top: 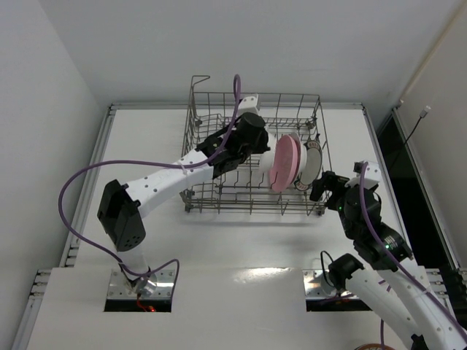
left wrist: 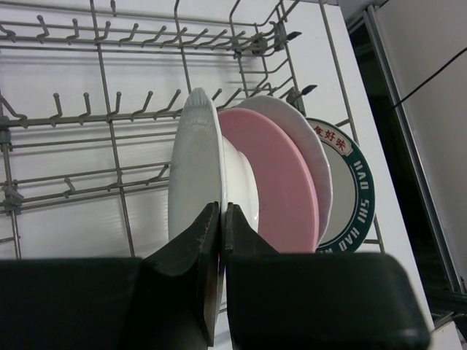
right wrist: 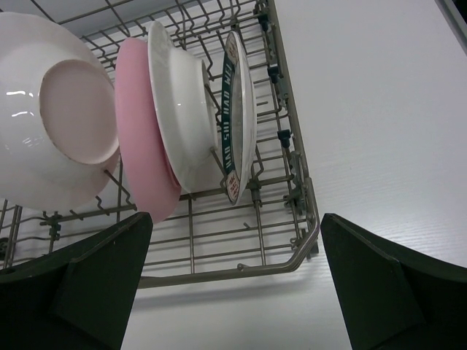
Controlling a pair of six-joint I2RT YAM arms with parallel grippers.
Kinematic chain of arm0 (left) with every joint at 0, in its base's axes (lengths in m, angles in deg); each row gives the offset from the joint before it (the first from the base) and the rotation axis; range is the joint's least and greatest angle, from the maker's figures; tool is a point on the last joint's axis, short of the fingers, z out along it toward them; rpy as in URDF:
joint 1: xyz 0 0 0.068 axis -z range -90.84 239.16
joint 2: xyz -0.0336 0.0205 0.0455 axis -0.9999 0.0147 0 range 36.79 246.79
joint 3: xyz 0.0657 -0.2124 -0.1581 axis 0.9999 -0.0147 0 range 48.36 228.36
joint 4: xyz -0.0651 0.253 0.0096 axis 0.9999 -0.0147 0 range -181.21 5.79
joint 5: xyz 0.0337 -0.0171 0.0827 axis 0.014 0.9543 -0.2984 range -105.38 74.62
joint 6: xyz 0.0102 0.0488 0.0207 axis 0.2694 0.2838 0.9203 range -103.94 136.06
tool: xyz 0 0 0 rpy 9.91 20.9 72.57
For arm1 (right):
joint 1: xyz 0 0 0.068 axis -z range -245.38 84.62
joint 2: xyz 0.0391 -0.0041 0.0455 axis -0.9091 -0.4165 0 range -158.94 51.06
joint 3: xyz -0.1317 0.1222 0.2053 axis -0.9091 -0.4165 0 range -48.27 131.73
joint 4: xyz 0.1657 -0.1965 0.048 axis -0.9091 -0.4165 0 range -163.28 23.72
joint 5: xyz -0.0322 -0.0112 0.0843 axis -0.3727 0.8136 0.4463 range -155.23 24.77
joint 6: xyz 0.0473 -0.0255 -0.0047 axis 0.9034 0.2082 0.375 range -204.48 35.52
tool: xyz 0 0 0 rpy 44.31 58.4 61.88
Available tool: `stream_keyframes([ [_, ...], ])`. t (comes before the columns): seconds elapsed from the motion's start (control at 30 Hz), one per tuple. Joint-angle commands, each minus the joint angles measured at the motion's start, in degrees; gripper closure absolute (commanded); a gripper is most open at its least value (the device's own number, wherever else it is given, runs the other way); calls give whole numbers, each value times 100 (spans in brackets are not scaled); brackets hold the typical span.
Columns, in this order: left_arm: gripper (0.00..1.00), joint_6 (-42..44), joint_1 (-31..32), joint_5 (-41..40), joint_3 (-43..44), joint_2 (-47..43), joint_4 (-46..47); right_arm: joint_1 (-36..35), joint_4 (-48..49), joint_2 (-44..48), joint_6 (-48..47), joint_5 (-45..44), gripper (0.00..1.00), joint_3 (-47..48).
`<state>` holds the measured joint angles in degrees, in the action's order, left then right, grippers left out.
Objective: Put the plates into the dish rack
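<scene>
white plate (left wrist: 195,168) pinched at rim by left gripper (left wrist: 222,219), inside dish rack (right wrist: 219,273) | right gripper (right wrist: 237,219) held wide, outside rack corner

White arm links (top: 171,182), black joint housings (top: 120,215), looping purple cables (top: 73,189), black wedge-shaped fingers (right wrist: 379,292)
</scene>
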<state>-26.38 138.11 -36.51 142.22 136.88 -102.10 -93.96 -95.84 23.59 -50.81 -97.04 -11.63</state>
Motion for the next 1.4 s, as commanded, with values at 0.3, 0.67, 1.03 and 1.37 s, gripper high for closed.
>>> stream_keyframes([
  [0.3, 100, -344, 791, -1042, -78, -666, 1472, 37, 355, -145, 87, 88, 0, -8],
  [0.67, 100, -405, 967, -1323, -43, -614, 1710, 37, 240, -31, 87, 88, 0, 45],
  [1.03, 100, -459, 1073, -1921, -500, -842, 1815, 37, 82, 31, 87, 35, 0, 45],
  [1.37, 100, -344, 1135, -2124, -756, -658, 1930, 37, 91, 31, 87, 140, 0, 97],
])
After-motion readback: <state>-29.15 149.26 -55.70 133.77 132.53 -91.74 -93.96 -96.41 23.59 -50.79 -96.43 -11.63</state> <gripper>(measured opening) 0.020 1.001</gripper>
